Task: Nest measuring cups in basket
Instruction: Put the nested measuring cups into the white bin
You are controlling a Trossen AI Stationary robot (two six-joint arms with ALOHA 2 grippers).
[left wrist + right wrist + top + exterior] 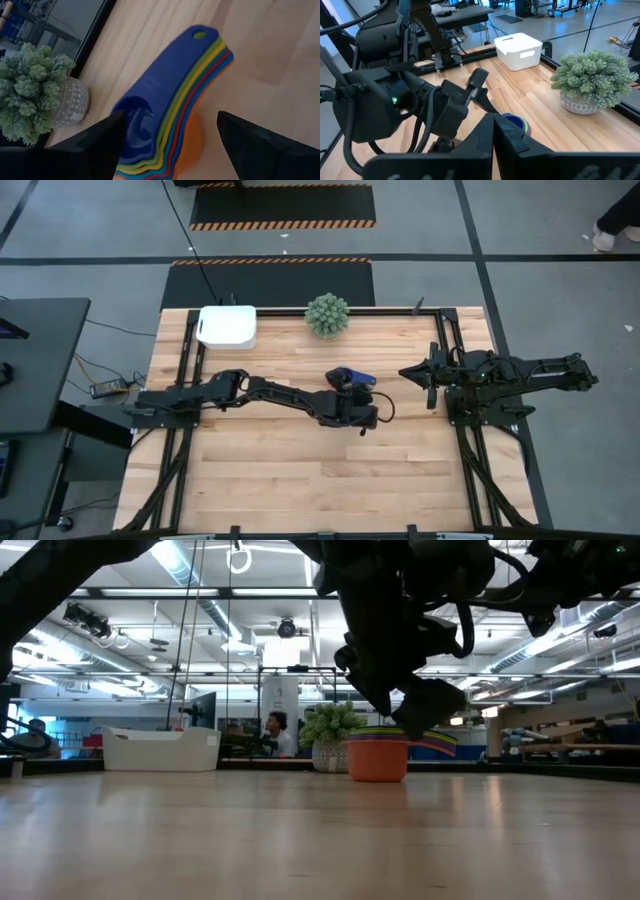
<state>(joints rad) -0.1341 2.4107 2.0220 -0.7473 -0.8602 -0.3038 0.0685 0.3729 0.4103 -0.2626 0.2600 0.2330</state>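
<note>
The measuring cups [165,110] stand nested in one stack on the table's middle [352,376]. The blue cup is on top and the orange one [378,758] is at the bottom, resting on the wood. Their flat handles fan out toward the table's right. My left gripper [170,145] is open and slants down over the stack from the near side [353,392], one finger on each side of the cups. The white basket [227,326] sits at the far left edge. My right gripper [415,372] waits shut at the table's right, above the wood. My left gripper has its fingers [95,145] on either side of the stacked cups' bowls [135,122]. One finger's edge overlaps the blue cup's rim in the wrist view. I cannot tell whether it touches the rim.
A green spiky plant in a grey pot [327,314] stands at the far edge, between the basket and the cups. Black rails [440,350] run along the table's left and right sides. Bare wood lies toward the near edge [320,480].
</note>
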